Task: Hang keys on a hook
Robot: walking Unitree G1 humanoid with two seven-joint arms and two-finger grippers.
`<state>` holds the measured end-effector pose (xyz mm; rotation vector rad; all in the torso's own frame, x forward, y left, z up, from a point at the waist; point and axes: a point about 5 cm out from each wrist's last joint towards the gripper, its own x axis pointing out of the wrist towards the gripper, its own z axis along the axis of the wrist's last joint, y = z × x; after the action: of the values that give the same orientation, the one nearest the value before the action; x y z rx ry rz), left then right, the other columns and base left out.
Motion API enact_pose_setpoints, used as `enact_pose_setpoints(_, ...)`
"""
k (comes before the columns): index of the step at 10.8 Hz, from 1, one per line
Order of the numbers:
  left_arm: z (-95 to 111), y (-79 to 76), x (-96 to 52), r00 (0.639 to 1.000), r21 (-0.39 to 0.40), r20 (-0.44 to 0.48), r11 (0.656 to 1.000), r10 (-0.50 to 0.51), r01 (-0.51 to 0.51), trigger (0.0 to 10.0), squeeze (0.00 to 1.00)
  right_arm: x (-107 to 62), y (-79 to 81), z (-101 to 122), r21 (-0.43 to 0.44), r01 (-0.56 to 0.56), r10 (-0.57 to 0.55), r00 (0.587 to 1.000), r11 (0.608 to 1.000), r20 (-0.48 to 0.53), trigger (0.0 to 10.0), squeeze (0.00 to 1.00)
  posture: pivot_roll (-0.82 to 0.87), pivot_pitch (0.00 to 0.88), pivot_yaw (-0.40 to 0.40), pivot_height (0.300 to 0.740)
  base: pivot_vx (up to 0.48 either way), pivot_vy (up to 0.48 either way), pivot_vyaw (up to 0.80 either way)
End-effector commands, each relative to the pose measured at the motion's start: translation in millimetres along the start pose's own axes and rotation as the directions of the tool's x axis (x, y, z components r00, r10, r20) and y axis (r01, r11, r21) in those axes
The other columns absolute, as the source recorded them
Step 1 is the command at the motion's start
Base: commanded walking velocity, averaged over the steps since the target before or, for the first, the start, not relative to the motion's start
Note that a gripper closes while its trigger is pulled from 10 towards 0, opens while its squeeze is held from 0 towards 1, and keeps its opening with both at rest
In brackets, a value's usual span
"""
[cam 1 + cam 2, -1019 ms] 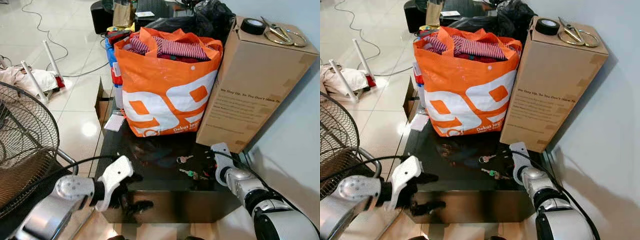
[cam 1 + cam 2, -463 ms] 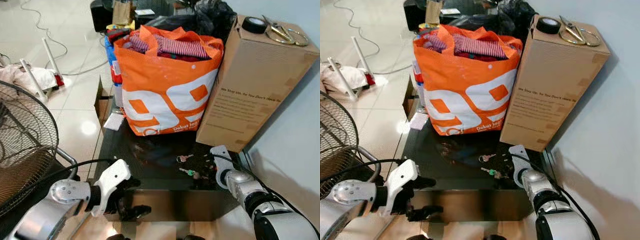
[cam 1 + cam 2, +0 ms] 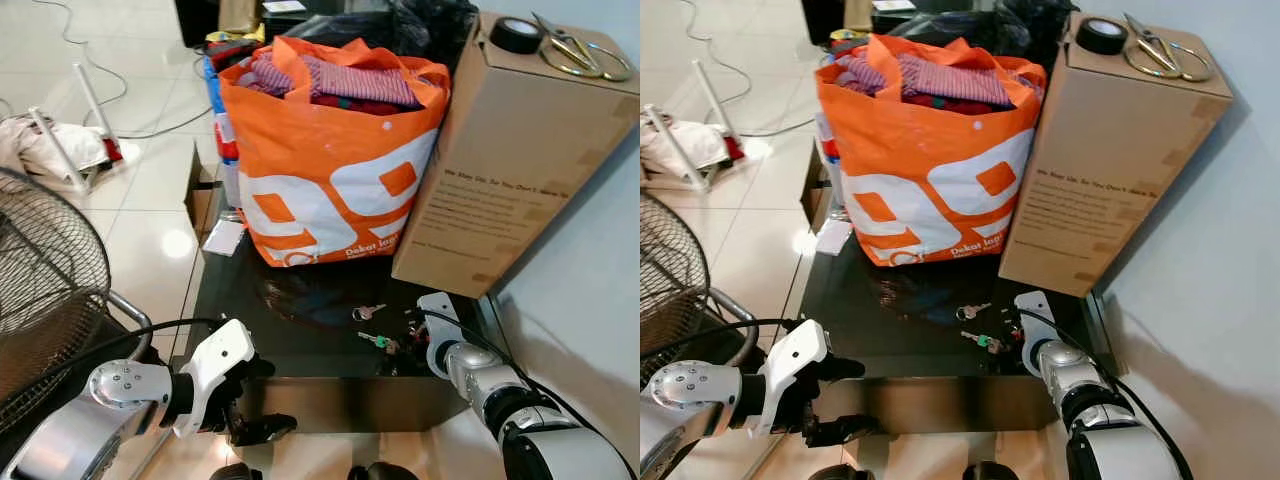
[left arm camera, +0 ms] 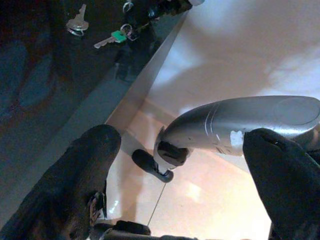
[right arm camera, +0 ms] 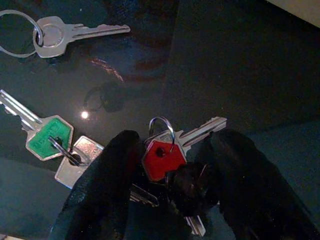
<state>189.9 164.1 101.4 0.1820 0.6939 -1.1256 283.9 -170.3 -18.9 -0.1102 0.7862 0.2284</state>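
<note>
Three lots of keys lie on the glossy black table [image 3: 250, 300] near its front right corner. A lone silver key [image 3: 368, 312] on a ring lies farthest in. A green-capped key [image 5: 49, 141] is ringed to a second silver key. A red-capped key [image 5: 160, 160] is bunched with a dark fob. My right gripper [image 5: 177, 137] is down at the table, open, with one black finger on each side of the red-capped bunch, which rests on the glass. My left gripper [image 3: 250, 405] hangs open in front of the table's front edge, higher than the table top, with nothing between its fingers [image 4: 90, 165].
An orange shopping bag [image 3: 330, 160] full of clothes stands at the back of the table. Next to it on the right is a tall cardboard box [image 3: 520, 170] with a tape roll and scissors on top. A fan grille [image 3: 40, 270] stands at the left, and a cable crosses the tiled floor.
The camera has shifted a little. My left gripper has shifted slightly in front of the table's edge. My right gripper stays at the keys, edged slightly closer around the red-capped bunch.
</note>
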Motion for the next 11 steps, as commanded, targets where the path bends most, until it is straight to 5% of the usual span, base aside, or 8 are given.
enact_pose_setpoints(1, 0.0, -2.2, -2.8, 1.0, 0.0, -0.002, 1.0, 0.0, 0.0, 10.0, 0.17, -0.8, 0.3, -10.9, 0.021, 0.008, -0.008, 0.999, 1.0, -0.032, 10.0, 0.0, 0.09, 0.12, -0.042, 0.74, 0.0, 0.0, 0.0)
enact_pose_setpoints(5, 1.6, -1.7, 1.2, 1.0, 0.002, 0.002, 1.0, 0.0, 0.0, 10.0, 0.17, -1.8, -4.2, -12.0, 0.028, 0.028, -0.027, 0.999, 0.999, -0.033, 9.8, 0.0, 0.08, 0.108, -0.041, 0.74, 0.0, 0.0, 0.0)
enact_pose_setpoints(7, 1.8, -2.1, 1.9, 1.0, 0.0, 0.004, 1.0, 0.003, -0.003, 10.0, 0.17, -1.5, -4.2, -10.0, 0.028, 0.03, -0.029, 0.999, 0.999, -0.029, 5.0, 0.0, 0.08, 0.103, -0.044, 0.74, 0.0, 0.0, 0.0)
enact_pose_setpoints(11, 2.8, -0.6, 2.4, 1.0, 0.002, 0.008, 1.0, 0.007, -0.007, 10.0, 0.16, -0.6, -1.9, -7.5, 0.023, 0.028, -0.027, 0.999, 0.999, -0.025, 4.0, 0.0, 0.08, 0.093, -0.043, 0.74, 0.0, 0.0, 0.0)
